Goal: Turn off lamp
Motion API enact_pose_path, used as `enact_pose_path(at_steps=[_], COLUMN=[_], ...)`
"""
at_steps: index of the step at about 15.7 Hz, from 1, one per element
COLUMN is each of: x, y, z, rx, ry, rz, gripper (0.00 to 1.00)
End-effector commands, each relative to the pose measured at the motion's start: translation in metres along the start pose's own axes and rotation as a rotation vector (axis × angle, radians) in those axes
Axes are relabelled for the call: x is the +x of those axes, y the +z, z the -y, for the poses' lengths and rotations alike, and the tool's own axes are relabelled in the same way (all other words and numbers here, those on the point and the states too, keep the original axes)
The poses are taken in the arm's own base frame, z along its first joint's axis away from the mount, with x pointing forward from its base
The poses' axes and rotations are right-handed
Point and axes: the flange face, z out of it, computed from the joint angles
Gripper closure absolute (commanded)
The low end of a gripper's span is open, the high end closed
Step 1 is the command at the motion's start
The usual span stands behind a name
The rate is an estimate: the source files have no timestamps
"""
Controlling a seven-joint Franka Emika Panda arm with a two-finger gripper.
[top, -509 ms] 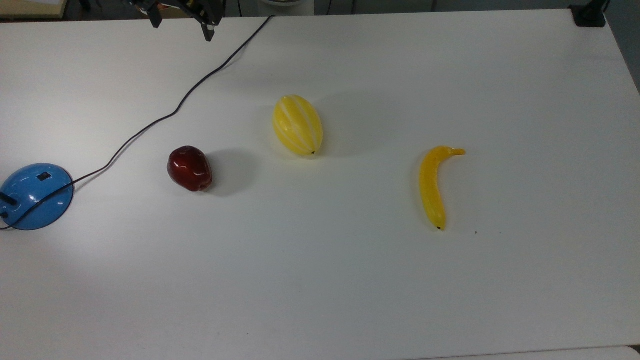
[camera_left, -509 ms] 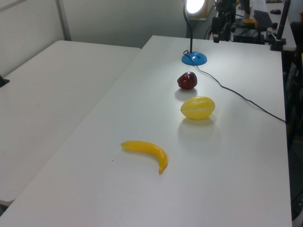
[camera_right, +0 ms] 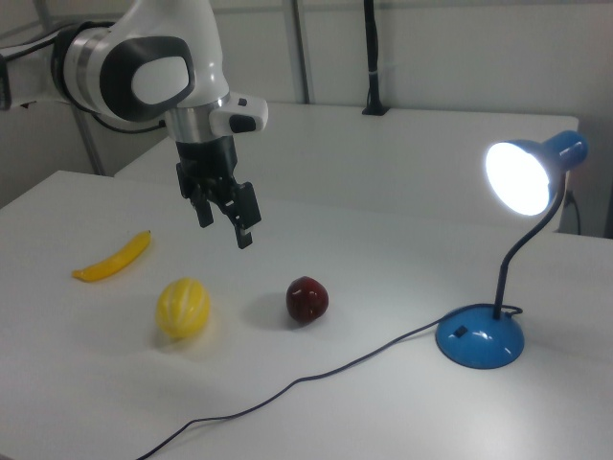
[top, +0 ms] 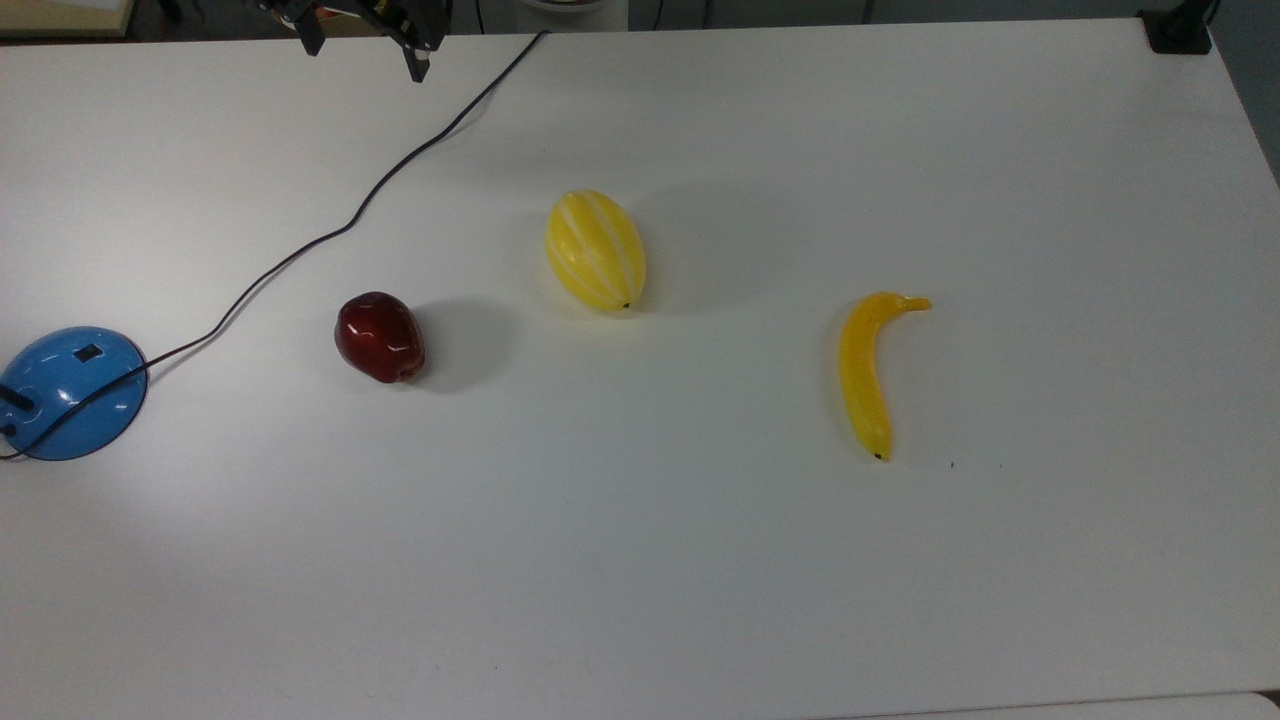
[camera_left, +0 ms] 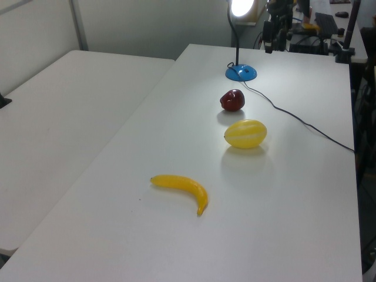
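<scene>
The lamp's glossy blue dome base (top: 70,392) sits at the top view's left edge, with a small dark button (top: 89,352) on top and a thin black cord (top: 340,225) running to the far edge. In the right view the base (camera_right: 481,338) carries a bent neck, and the lamp head (camera_right: 522,175) glows brightly. The left view puts the base (camera_left: 241,73) at the table's far end. My gripper (camera_right: 224,225) hangs open and empty above the table, well to the right view's left of the lamp, above and between the melon and the apple. It appears at the top view's upper edge (top: 365,55).
A dark red apple (top: 379,337) lies close to the lamp base. A yellow striped melon (top: 595,249) and a banana (top: 865,372) lie farther toward the top view's right. The cord (camera_right: 316,374) crosses the table in front of the apple in the right view.
</scene>
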Motion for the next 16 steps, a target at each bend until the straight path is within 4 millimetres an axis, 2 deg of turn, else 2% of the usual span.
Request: enact_pose_path(at_steps=[1,2,3,4,6,7,9,11,16], x=[-0.005,-0.003,0.0,0.001,0.006,0.007,0.011,0.018,0.055], y=[-0.002,0.004,0.01,0.011,0.008,0.01,0.014,0.018,0.046], z=[-0.001,-0.001,-0.001,0.0,0.0,0.001,0.002,0.002,-0.03], rx=[0.008,0.006,0.002,0.001,0.007,0.009,0.011,0.014,0.045], ry=[-0.021,-0.028,-0.035,-0.038,-0.082,-0.08,-0.072,-0.036,0.076], rz=[0.016,0.025,0.034,0.031,-0.007,-0.01,-0.012,-0.043,-0.164], gripper=[0.0,0.0,0.13,0.47,0.71,0.76,0.77,0.85,0.91])
